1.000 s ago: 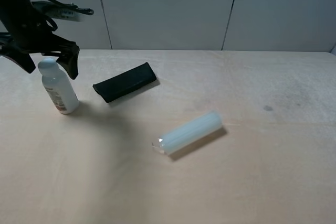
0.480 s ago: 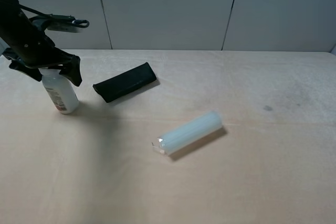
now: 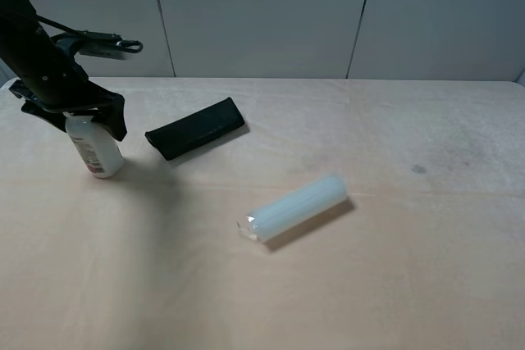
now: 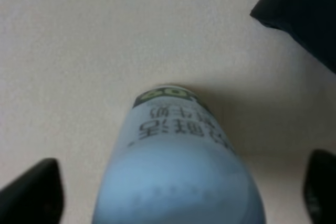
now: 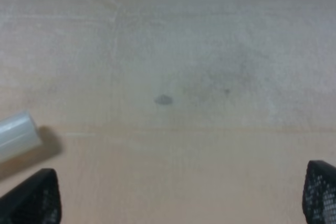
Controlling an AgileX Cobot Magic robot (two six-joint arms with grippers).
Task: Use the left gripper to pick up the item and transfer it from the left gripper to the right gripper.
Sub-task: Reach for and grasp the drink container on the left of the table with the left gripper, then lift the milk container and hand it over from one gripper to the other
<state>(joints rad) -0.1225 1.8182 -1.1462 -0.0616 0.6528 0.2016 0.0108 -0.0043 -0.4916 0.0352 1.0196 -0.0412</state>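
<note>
Item [image 3: 97, 149]: small white plastic bottle standing upright at the far left of the tabletop [image 3: 410, 284], cap uppermost, printed label with reddish marks on the lower body.
Left tool [image 3: 82, 116]: straddles the item's cap and shoulder from above. In the left wrist view its fingers stand spread, with a gap between each and the bottle, so nothing is gripped.
Handling (judged): probably light; the wall is stiff with slight give. The skin is smooth, so it is liable to slip. Being tall and narrow, it is easily toppled by a one-sided nudge.
Hold (judged): the shoulder or upper body just under the cap, met squarely from both sides. This leaves the lower body bare for the receiving tool.
Step (judged): closing for the pick; lift and transfer not yet done.
Right tool [image 5: 176, 200]: seen only in its own wrist view, fingers wide apart and empty above bare tabletop.
Black case [image 3: 195, 127]: flat, lying near the item on the side toward the tabletop's middle, not touching it.
Translucent cylinder [image 3: 297, 206]: lying on its side near the tabletop's middle, well apart from the item.
</note>
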